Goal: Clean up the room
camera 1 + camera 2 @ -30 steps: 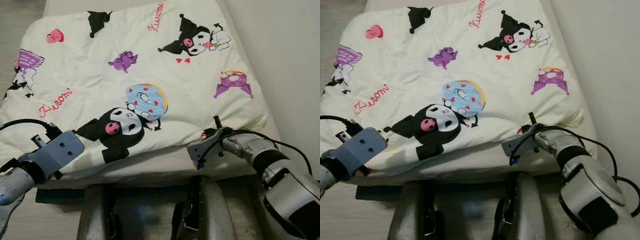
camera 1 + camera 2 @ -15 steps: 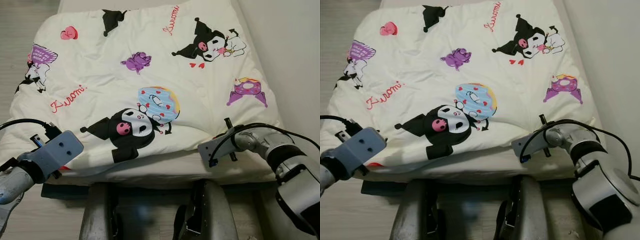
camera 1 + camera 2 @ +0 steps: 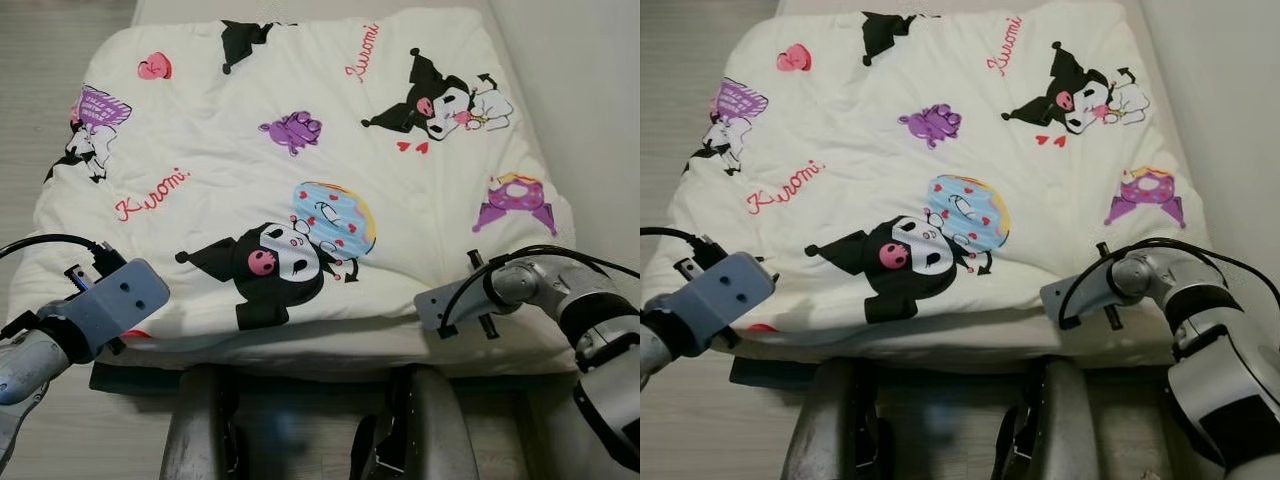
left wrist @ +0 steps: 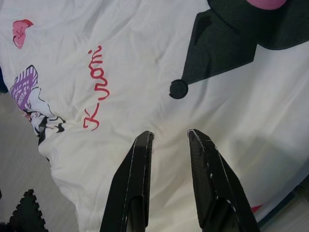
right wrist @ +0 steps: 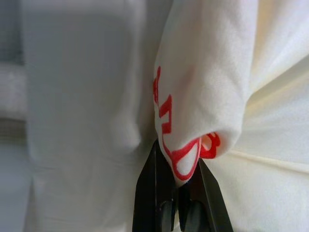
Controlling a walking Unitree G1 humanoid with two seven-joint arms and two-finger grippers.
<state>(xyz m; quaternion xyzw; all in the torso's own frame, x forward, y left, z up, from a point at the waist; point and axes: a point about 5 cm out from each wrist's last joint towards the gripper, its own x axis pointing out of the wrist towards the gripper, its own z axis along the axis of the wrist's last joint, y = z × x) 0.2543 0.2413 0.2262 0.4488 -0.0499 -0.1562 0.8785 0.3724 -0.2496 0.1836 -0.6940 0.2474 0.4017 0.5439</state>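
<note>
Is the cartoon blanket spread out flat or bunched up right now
Spread out. The blanket lies nearly flat over the bed, prints showing; only the corner pinched by the right gripper is folded.

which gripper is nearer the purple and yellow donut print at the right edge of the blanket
Right. The right gripper pinches the white cartoon-print blanket's near edge just below the donut print; the left gripper hovers open over the opposite near corner.

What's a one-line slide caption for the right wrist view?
Right gripper pinching a corner of the cream cartoon-print blanket, red lettering showing on the fold just above its black fingers.
</note>
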